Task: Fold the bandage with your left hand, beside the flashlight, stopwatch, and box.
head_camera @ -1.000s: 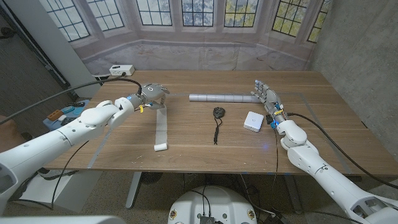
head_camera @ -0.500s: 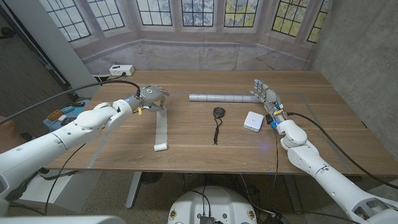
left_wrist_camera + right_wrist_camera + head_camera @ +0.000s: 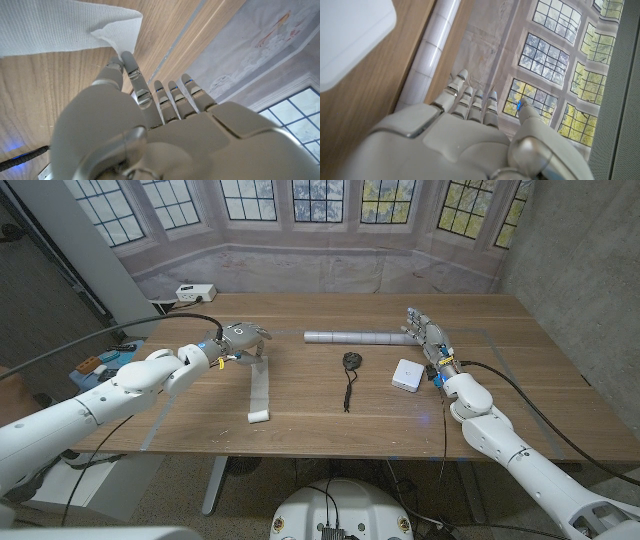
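head view | left hand [image 3: 240,337] pinches bandage [image 3: 260,385] end | stopwatch [image 3: 350,361], box [image 3: 406,373] beside | right hand [image 3: 426,333] released

White arms [image 3: 110,385], grey robot hand [image 3: 243,336] — black cables

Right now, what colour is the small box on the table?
White; the box shows best in the head view.

Wooden table [image 3: 330,405]; leaded bay windows [image 3: 320,198] behind; grey wall [image 3: 575,260] right
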